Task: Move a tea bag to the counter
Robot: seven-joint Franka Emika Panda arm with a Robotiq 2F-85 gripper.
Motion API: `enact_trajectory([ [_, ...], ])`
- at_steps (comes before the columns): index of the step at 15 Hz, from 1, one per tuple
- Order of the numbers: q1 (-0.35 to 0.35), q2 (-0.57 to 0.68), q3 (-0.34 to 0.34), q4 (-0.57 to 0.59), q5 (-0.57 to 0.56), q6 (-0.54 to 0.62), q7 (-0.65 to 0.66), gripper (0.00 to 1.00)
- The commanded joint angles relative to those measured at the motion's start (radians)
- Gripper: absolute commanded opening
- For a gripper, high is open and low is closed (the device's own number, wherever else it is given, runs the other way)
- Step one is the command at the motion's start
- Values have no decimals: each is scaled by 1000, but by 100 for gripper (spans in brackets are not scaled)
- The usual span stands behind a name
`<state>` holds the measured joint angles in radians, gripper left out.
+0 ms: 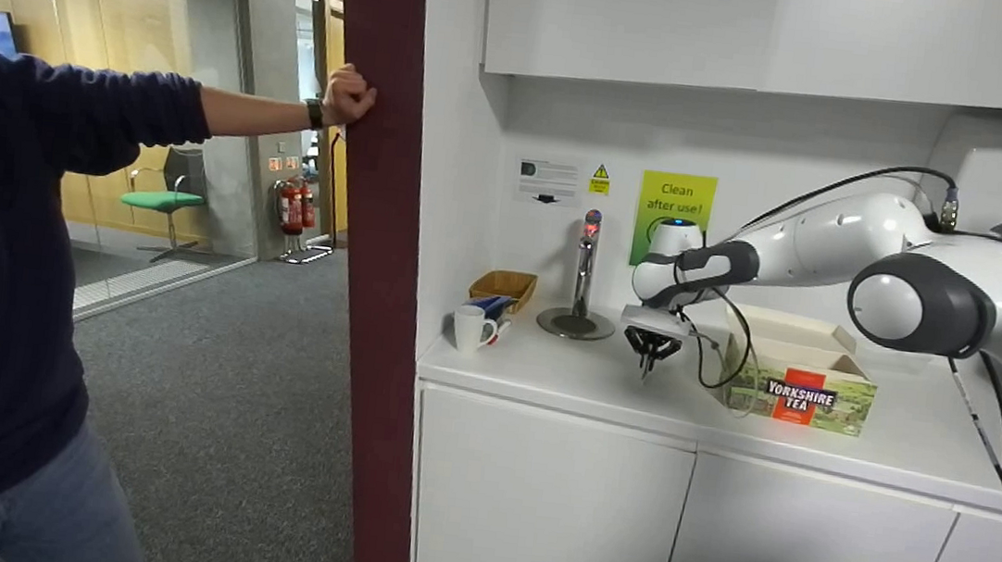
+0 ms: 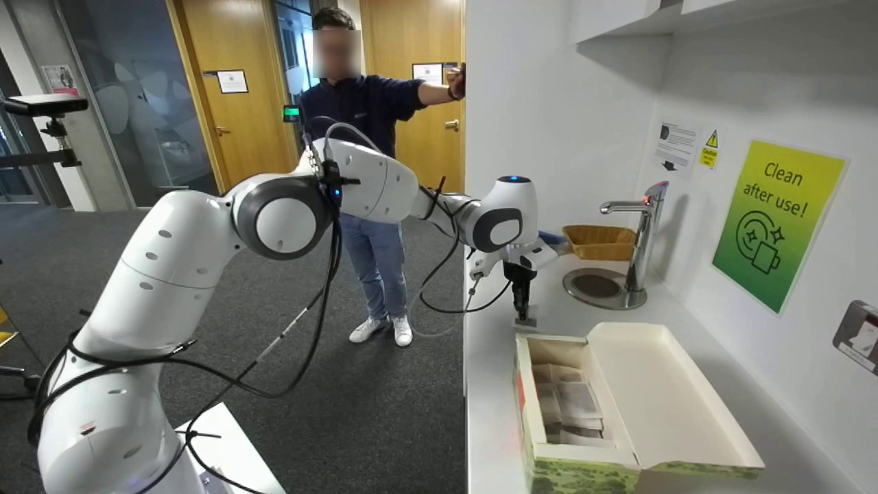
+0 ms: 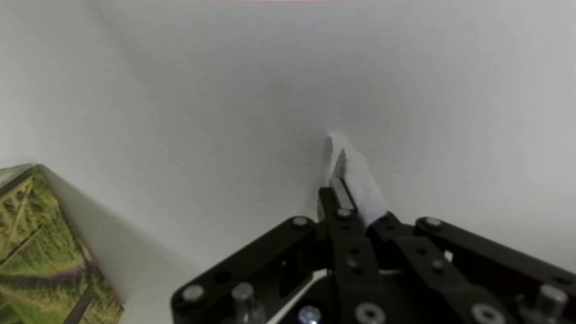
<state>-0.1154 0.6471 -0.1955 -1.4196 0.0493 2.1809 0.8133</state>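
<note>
Tea bag point(image 3: 365, 193), held: pale thin paper, creased, one edge jutting past the closed gripper point(image 2: 523, 312), whose jaws pinch it; low, at or just above the white counter point(image 1: 529, 368) (which of the two cannot be told), near the tea box point(image 1: 810, 397)

Handling, by judgement: very light, limp and soft, unlikely to slip from a firm pinch; the paper could tear if dragged or twisted, and so slight a thing may cling when the jaws part, so a low release would suit it; best hold, a flat edge or corner, clear of the filled middle, much as it seems to be taken here

Counts, as visible:
Tea bag in the grip: apparently one, though a joined pair cannot be ruled out
Bags point(image 2: 579, 405) in the box: several, overlapping, full number hidden
Tea box, printed "Yorkshire Tea", standing open: one
Mug point(image 1: 468, 329), white, upright: one
Basket point(image 2: 598, 243), woven: one
Tap point(image 2: 643, 237) and round drip plate point(image 2: 595, 283): one of each
Blue item point(image 1: 491, 305) beside the mug: not identified, number unclear
Notices above the counter: three, being a green-and-yellow sign point(image 2: 775, 226), a white sheet point(image 2: 675, 145) and a small yellow caution label point(image 2: 710, 149)
Robot arm point(image 1: 841, 233): one
Person point(image 2: 363, 103), standing apart from the counter: one
</note>
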Motion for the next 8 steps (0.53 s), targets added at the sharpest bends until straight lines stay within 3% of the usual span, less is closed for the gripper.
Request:
enact_trajectory([
  [1, -4, 2, -6, 29, -1, -14, -20, 34],
  [8, -24, -106, -10, -31, 22, 16, -34, 85],
])
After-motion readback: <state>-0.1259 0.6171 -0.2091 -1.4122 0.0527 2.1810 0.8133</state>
